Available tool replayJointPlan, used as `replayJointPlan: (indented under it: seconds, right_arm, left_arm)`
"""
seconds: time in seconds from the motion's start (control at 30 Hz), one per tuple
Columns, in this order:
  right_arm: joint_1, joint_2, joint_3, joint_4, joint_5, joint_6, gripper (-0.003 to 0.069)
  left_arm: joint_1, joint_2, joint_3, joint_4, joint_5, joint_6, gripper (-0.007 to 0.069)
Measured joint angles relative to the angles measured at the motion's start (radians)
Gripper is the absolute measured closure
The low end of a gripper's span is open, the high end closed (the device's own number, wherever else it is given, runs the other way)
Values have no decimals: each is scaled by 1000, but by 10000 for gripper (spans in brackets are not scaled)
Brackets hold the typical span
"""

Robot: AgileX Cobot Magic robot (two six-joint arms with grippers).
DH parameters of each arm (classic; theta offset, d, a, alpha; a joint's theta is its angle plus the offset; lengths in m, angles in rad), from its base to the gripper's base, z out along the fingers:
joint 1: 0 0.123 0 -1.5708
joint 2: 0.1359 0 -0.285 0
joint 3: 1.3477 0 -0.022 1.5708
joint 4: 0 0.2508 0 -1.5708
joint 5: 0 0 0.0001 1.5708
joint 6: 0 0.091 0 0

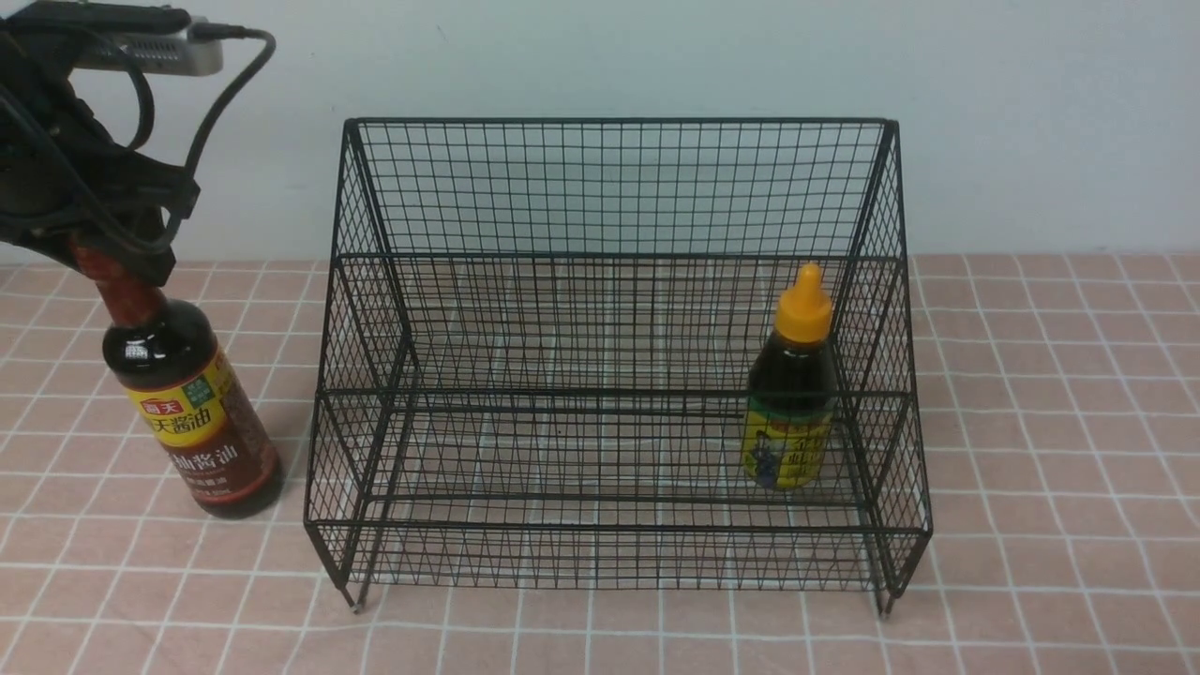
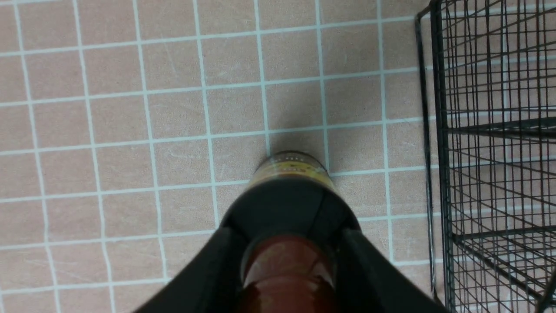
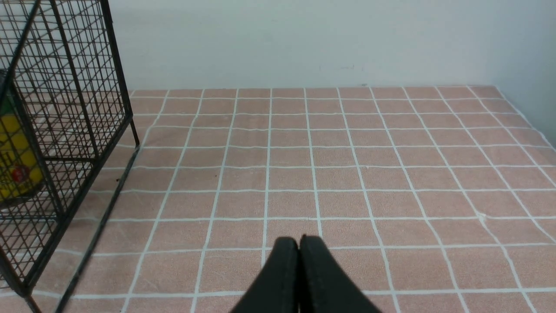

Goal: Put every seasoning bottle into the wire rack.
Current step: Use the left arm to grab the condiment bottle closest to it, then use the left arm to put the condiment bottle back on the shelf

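Observation:
The tall bottle [image 1: 194, 416] with its brown-red cap and yellow-and-brown label is tilted at the left of the wire rack [image 1: 619, 187], outside it. My left gripper [image 1: 112, 258] is shut on its neck; the wrist view shows the cap [image 2: 286, 269] between the fingers [image 2: 208, 269]. The short bottle [image 1: 792, 384] with the orange-yellow pointed cap stands upright on the rack's lower tier, at its right end; its yellow label shows through the mesh [image 3: 13, 161]. My right gripper [image 3: 299, 243] is shut and empty over the tiles right of the rack, out of the front view.
The tiled pink tabletop [image 1: 1050, 422] runs to a pale wall [image 1: 1031, 112] behind the rack. The table's right edge meets a side wall [image 3: 538, 87]. The rack's side mesh [image 2: 491, 152] stands close to the held bottle.

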Motion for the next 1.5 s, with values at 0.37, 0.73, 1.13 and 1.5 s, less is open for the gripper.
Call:
replayJointPlan:
  seconds: [0.37,0.73,1.13,1.5]
  right_arm:
    - [0,0,0,0,0,0,671]
    - [0,0,0,0,0,0,671]
    - [0,0,0,0,0,0,671]
    - [0,0,0,0,0,0,671]
  left_arm:
    - [-70,-82,-126,39,33,-2,353]
    - [-246,-176,-368,118,41,-5,353]
    - [-378,-179,-495,100,42,-16,354]
    - [-378,-93,-495,74,-45,-48,354]
